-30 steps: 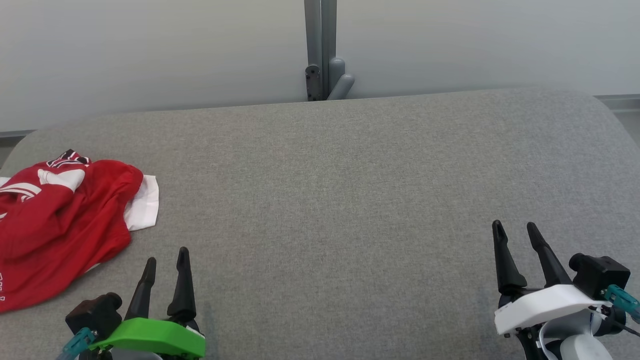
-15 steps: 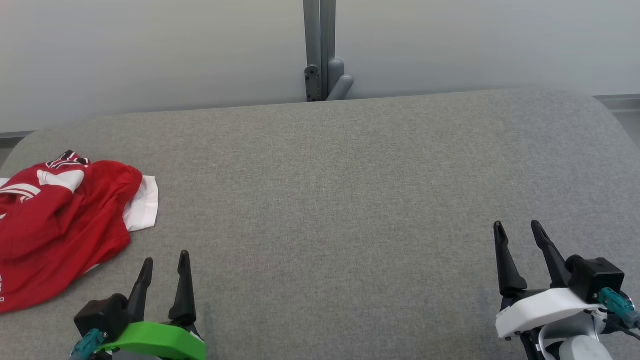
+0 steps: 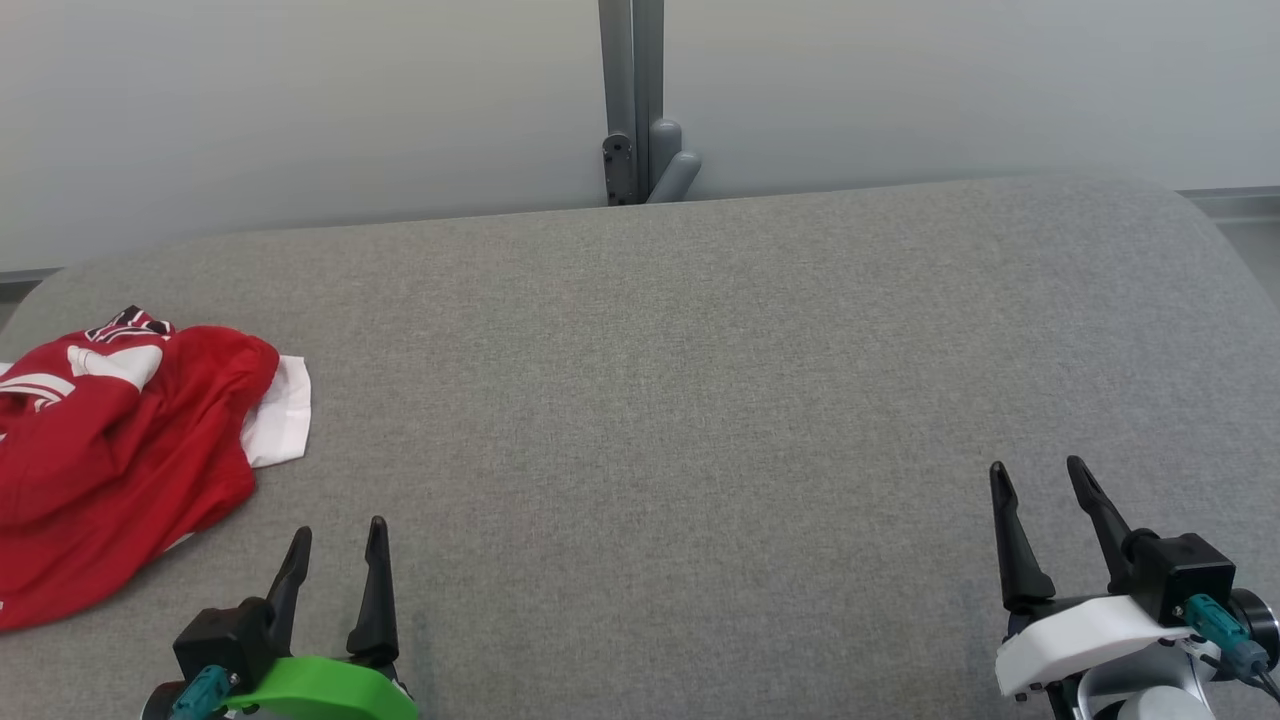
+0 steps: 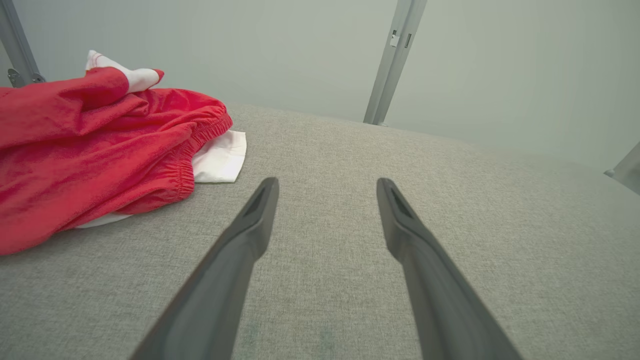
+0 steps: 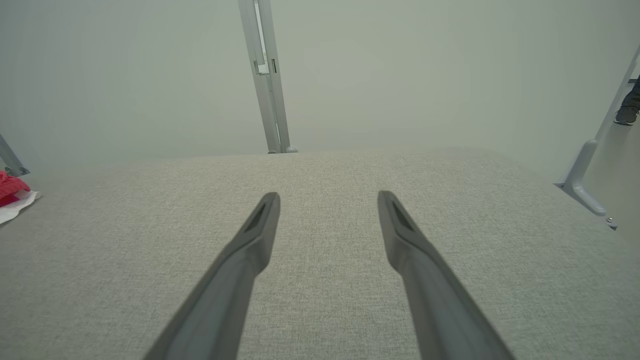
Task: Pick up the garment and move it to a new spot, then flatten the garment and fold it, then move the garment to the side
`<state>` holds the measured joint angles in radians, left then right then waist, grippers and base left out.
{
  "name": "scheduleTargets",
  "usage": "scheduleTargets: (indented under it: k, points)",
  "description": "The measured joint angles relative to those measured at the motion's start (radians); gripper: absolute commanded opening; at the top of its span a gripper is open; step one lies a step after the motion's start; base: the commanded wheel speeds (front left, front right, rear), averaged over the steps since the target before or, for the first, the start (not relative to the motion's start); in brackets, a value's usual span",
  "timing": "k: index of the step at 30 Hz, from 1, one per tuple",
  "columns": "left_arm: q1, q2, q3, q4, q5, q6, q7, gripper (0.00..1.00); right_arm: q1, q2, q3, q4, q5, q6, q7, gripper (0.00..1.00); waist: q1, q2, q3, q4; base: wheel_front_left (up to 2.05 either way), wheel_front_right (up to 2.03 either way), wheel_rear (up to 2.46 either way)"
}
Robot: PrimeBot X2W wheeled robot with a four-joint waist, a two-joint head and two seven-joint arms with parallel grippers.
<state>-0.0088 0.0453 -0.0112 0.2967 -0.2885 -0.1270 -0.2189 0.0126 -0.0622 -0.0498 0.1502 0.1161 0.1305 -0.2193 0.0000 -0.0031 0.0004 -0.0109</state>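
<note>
garment: a red piece (image 3: 120, 450) with white panels and a gathered elastic edge lay crumpled at the far left of the surface, partly cut off by the left border of the head view.
garment detail: a white layer stuck out from under the red cloth on the side facing the middle; dark striped trim showed at its far end.
left gripper: it (image 3: 338, 530) stood at the lower left of the head view, jaws spread wide with nothing between them, near the garment's right edge and clear of it.
right gripper: it (image 3: 1036, 466) stood at the lower right, jaws spread wide and empty, well apart from the garment.
surface: grey woven padding (image 3: 700, 350) lay bare between the two grippers.
backdrop: a grey metal post (image 3: 630, 100) rose behind the far edge, against a pale wall.
</note>
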Motion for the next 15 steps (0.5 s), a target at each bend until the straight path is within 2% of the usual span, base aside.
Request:
scheduleTargets:
  k: [15]
  points:
    - [0.002, 0.001, -0.005, 0.01, 0.102, -0.001, -0.029, 1.0, 0.003, 0.004, -0.006, 0.014, -0.093, 0.0, -0.029, 1.0, 0.0, 0.0, 0.004, -0.001, 0.0, 0.0, 0.0]
